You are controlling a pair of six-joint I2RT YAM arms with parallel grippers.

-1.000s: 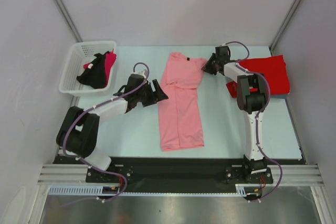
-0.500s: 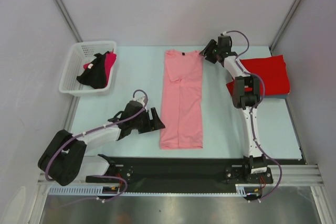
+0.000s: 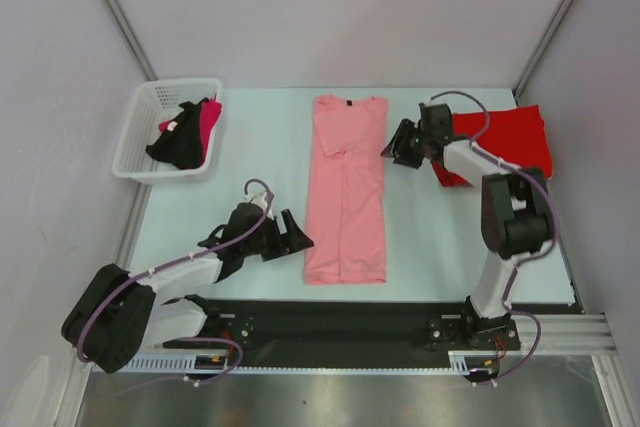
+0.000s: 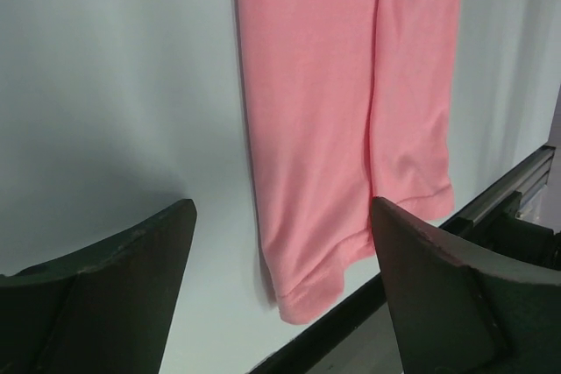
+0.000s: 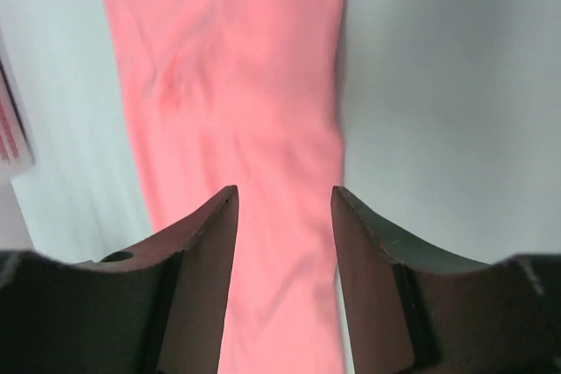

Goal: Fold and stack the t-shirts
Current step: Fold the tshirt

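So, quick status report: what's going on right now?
Left claw open, empty. Right claw open, empty. Pink t-shirt flat, folded narrow. Nothing blocking.

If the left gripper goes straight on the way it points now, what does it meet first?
Most likely the pink t-shirt. The left gripper, jaws open, points at the edge facing it, near the hem, with only bare table between. Its height above the table is unclear.

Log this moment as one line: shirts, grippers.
pink t-shirt: folded lengthwise, flat | left gripper: open, empty, near hem | right gripper: open, empty, by shirt's right edge | red pile: folded, far right
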